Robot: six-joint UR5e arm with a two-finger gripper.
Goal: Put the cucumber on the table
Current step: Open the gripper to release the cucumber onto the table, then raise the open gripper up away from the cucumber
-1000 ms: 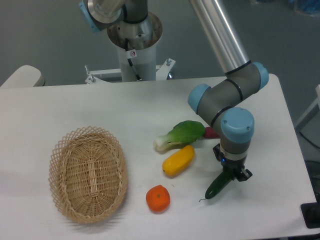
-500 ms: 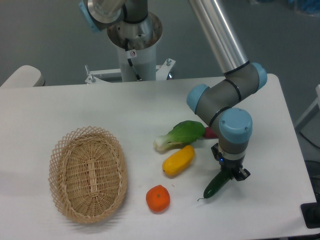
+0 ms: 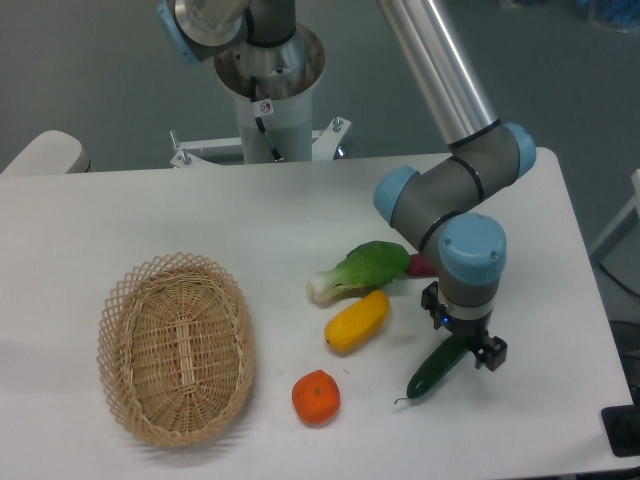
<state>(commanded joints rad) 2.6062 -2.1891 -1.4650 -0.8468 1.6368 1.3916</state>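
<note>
The cucumber (image 3: 433, 371) is seen lying on the white table (image 3: 150, 210), right of the orange (image 3: 316, 397). The gripper (image 3: 466, 349) sits over its upper end, jaws spread open. No readable writing.

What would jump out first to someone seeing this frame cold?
Probably the arm's gripper at front right, poised right over the upper end of the dark green cucumber, which lies on the white table; the jaws look slightly spread. Next, the big wicker basket at front left, with nothing visible inside. Between them sit a bright orange, a yellow vegetable and a leafy bok choy.
</note>
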